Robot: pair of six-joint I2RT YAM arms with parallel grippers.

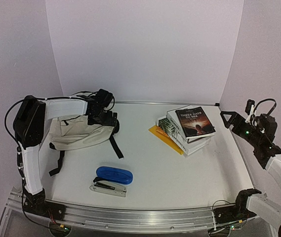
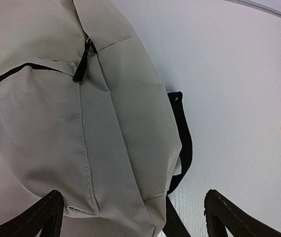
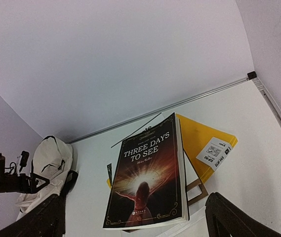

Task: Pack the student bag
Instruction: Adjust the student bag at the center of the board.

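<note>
- Now, the left gripper [image 2: 135, 210] stands spread wide over the rounded end of the student bag [image 2: 81, 123] and pinches nothing. Whether a finger touches the fabric I cannot tell.
- The right gripper [image 1: 229, 119] is also spread wide and empty. It is raised over the table's right edge beside the side wall, and its wrist camera looks down on the books.
- The student bag lies flat at the left rear of the table [image 1: 180, 173], close to the left wall. Its black straps [image 1: 115, 146] trail forward onto the tabletop.
- Bare tabletop separates the bag from the stack of books [image 1: 187, 133] at the right rear.
- A blue case [image 1: 114, 175] and a stapler [image 1: 109, 187] lie just beside each other near the front edge, apart from the bag.
- The bag's zipper [image 2: 83, 61] looks open where the left wrist view shows it, and the inside fabric shows.
- The dark top book [image 3: 147, 182] reads "Three Days to See", with a yellow book [image 3: 204, 143] underneath.
</note>
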